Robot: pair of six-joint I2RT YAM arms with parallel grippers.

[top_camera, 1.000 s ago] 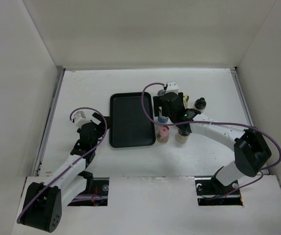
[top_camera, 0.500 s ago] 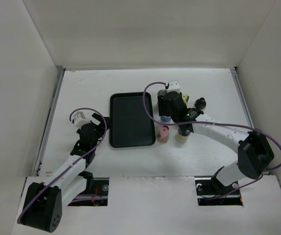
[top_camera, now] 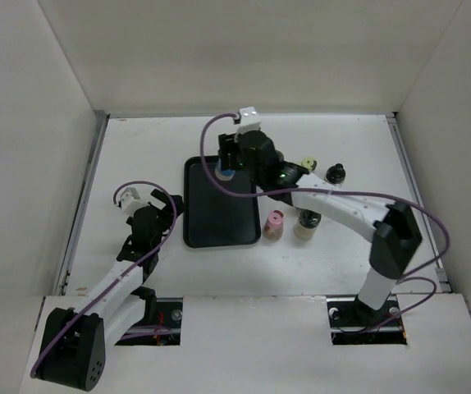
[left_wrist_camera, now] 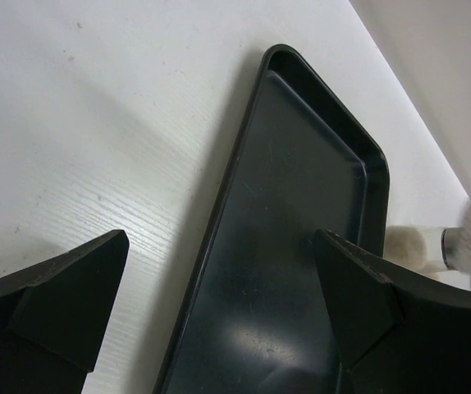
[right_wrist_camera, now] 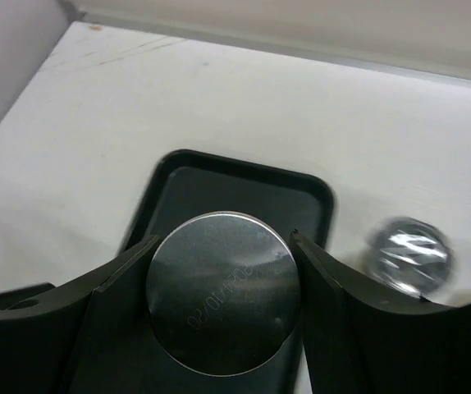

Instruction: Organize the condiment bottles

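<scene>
My right gripper (top_camera: 226, 167) is shut on a blue-banded bottle (top_camera: 226, 172) and holds it over the far end of the black tray (top_camera: 211, 215). In the right wrist view the bottle's grey lid (right_wrist_camera: 223, 291) fills the gap between the fingers, with the tray (right_wrist_camera: 219, 162) below. A pink-capped jar (top_camera: 274, 223) and a dark-capped jar (top_camera: 306, 224) stand right of the tray. A pale-yellow-capped bottle (top_camera: 307, 163) and a black-capped bottle (top_camera: 334, 172) stand farther back. My left gripper (top_camera: 163, 205) is open and empty at the tray's left edge (left_wrist_camera: 219, 205).
A blurred grey-capped jar (right_wrist_camera: 408, 254) stands on the table right of the tray in the right wrist view. White walls enclose the table on three sides. The right arm's cable loops over the tray's far right corner.
My right gripper has carried the blue-banded bottle left and away, from the cluster right of the tray to above the tray's far end. The left arm has hardly moved.
</scene>
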